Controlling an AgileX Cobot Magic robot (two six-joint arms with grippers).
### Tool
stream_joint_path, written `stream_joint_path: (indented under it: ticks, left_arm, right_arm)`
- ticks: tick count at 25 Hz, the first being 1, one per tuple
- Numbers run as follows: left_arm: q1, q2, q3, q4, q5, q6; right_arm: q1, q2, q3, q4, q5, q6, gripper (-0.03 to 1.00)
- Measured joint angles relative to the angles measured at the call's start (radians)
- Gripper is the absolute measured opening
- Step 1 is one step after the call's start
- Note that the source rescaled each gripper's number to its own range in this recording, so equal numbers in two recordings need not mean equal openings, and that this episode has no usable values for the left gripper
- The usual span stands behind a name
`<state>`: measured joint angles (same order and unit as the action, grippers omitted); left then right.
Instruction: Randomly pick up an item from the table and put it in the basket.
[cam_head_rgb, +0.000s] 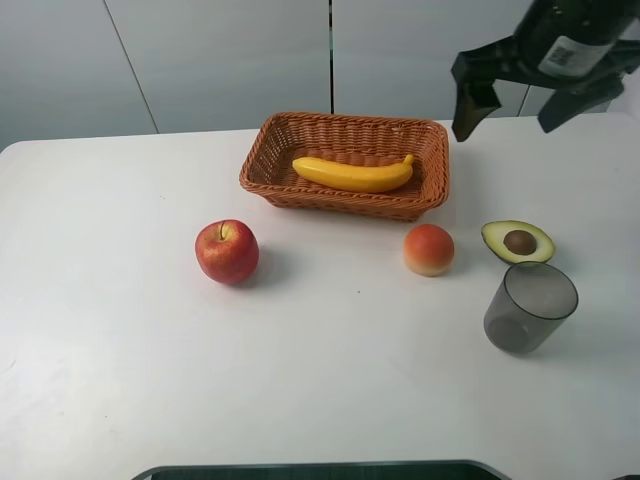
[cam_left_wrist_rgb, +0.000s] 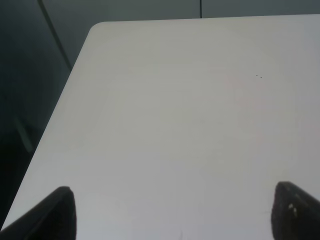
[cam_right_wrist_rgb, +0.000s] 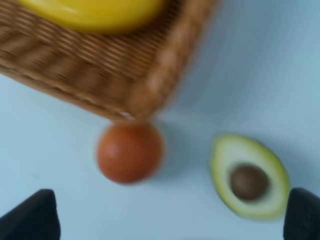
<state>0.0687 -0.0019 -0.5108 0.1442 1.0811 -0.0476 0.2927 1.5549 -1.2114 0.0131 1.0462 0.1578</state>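
Banana (cam_head_rgb: 353, 173) lies flat inside the basket (cam_head_rgb: 340, 202), upper centre of the high view, lengthwise on its floor. Placement looks done; at most the arm is left to clear.

Right pincer (cam_head_rgb: 507, 110) hangs released at upper right, above the tabletop (cam_head_rgb: 330, 360) just beyond the basket's right end. Fingers are spread with nothing between.

Left pincer (cam_left_wrist_rgb: 172, 220) is also released, with only bare tabletop between its fingers.

Around:
- Red apple (cam_head_rgb: 227, 251) left of centre.
- Peach (cam_head_rgb: 429, 249) just below the basket's right corner.
- Avocado half (cam_head_rgb: 518, 241) and grey cup (cam_head_rgb: 530, 306) at right, close together.

Nothing blocks the basket.
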Motion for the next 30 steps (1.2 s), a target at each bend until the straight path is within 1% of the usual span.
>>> stream_joint_path:
  ticks: [7,12,14,16,20,30]
  left_arm:
    - [0.000,0.000,0.000,0.000,0.000,0.000]
    - [0.000,0.000,0.000,0.000,0.000,0.000]
    - [0.000,0.000,0.000,0.000,0.000,0.000]
    - [0.000,0.000,0.000,0.000,0.000,0.000]
    - [0.000,0.000,0.000,0.000,0.000,0.000]
    - [0.000,0.000,0.000,0.000,0.000,0.000]
  right_arm:
    - [-0.177,-0.227,0.191,0.002,0.000,0.006,0.94]
    - [-0.296,-0.392,0.286,0.002,0.002,0.006,0.94]
    - [-0.327,-0.454,0.318,0.002,0.002,0.006,0.94]
    - [-0.341,-0.523,0.341,-0.002,0.004,0.006,0.94]
    - [-0.341,-0.655,0.361,-0.013,0.018,0.001,0.94]
    - [-0.341,-0.906,0.363,-0.013,0.100,-0.077,0.94]
